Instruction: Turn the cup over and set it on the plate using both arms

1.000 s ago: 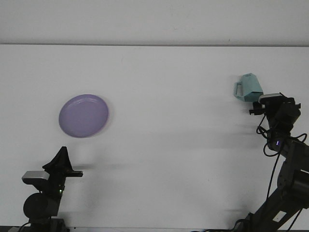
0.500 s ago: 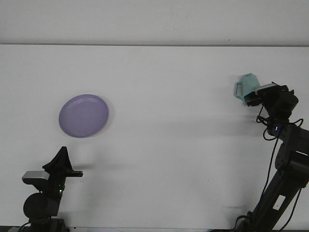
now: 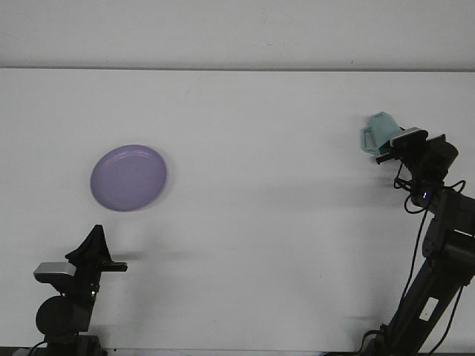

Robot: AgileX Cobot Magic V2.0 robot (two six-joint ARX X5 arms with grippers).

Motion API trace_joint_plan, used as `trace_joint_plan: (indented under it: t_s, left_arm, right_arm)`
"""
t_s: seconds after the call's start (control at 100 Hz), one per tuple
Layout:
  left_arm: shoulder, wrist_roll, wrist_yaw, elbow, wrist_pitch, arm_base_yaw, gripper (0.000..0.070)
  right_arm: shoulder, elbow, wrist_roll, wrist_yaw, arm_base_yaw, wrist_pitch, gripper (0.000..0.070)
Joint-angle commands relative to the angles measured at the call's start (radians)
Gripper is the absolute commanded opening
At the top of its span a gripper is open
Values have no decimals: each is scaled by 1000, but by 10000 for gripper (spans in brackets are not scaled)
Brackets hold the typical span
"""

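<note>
looking forward, front view: a white bench (image 3: 245, 222) runs across the whole frame, with a pale wall behind its far edge.
cup: a light teal cup (image 3: 380, 131) sits at the far right of the bench, tilted, its handle pointing left; its right side is covered by the right arm's wrist.
plate: a lilac plate (image 3: 128, 177) lies flat on the left part of the bench, well apart from the cup, with nothing on it.
right hand: the right hand (image 3: 387, 148) is pressed up against the cup's lower right side; the wrist camera and black housing hide the fingers, so i cannot tell whether they are apart or clamped on the cup.
right arm: it rises from the lower right corner, black, with loose cables hanging along it and a small blue light on the wrist.
left hand: the left hand (image 3: 93, 245) sits low at the bottom left, near the front edge, pointing up toward the plate but clear of it; its dark fingers meet in a single tip, so they read as together, holding nothing.
</note>
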Motion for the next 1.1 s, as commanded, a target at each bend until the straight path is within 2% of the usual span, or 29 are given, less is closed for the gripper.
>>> trace_joint_plan:
  t_s: [0.0,0.09,0.32,0.51,0.71,0.91,1.09]
  left_arm:
    - [-2,6,-3,5,10,-2,12]
    - [-2,6,-3,5,10,-2,12]
    - [-2,6,-3,5,10,-1,12]
    - [-2,7,-3,5,10,-2,12]
    - [-1,9,-3,5,8,-2,12]
    - [-1,9,-3,5,8,-2,12]
    - [-1,9,-3,5,7,-2,12]
  right_arm:
    - [18,22,88,-2,-7,5,9]
    - [-6,22,161,-2,-7,-31,9]
    - [-153,22,278,0,3,-264,7]
    - [-347,22,450,3,31,-469,7]
    - [-587,22,552,2,109,-786,6]
    - [-782,22,556,8,274,-1125,6]
    - [-851,23,514,104,486,-1360,6]
